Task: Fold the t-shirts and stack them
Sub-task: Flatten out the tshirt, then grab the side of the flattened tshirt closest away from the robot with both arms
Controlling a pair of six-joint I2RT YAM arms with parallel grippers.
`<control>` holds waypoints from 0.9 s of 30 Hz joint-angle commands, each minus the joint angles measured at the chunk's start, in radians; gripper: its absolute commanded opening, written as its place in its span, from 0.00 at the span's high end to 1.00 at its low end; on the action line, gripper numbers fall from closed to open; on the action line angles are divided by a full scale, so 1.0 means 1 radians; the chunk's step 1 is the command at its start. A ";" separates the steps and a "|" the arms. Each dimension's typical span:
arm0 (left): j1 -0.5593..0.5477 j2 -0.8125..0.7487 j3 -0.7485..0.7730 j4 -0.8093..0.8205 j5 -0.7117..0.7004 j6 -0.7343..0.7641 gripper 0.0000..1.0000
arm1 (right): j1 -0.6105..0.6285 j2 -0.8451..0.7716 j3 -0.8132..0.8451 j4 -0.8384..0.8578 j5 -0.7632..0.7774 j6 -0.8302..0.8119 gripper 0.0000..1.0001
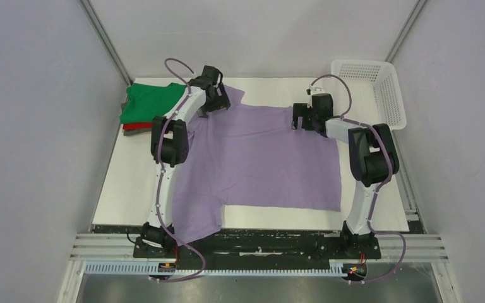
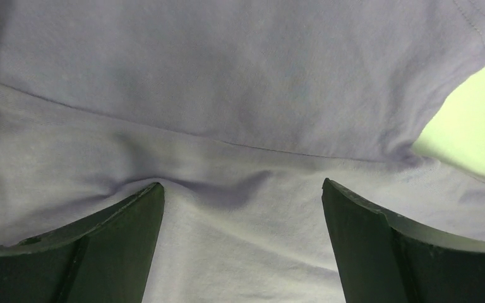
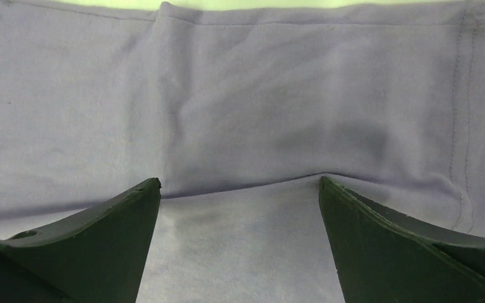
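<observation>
Now, left gripper [image 1: 218,105] and right gripper [image 1: 298,119] both wide, at far edge of lilac t-shirt [image 1: 265,161].

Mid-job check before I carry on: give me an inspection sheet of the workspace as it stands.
Surface: white table, showing around the cloth.
Job's things: lilac t-shirt spread flat mid-table, one sleeve overhanging the near edge; green t-shirt folded atop red t-shirt, far-left corner.
Clutter: white mesh basket, far-right corner.
Grippers: left pincer open, on the lilac shirt's far-left part; right pincer open, at its far-right edge.
Cables: purple cables loop up behind each pincer; no snag seen.
Surroundings: grey walls; metal rail along the near edge.
</observation>
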 commanded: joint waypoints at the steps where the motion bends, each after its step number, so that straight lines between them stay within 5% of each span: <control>1: 0.036 0.141 0.137 -0.040 0.092 0.051 0.00 | -0.033 0.121 0.114 -0.012 -0.068 0.007 0.02; 16: 0.045 0.162 0.260 0.108 0.197 0.063 0.00 | -0.037 0.179 0.351 -0.116 -0.041 -0.059 0.02; 22: -0.001 -0.039 0.177 0.063 0.111 0.133 0.00 | 0.037 -0.010 0.268 -0.160 0.089 -0.121 0.02; 27: -0.072 -0.313 -0.088 0.051 0.005 0.131 0.00 | 0.094 -0.173 0.154 -0.174 0.109 -0.127 0.02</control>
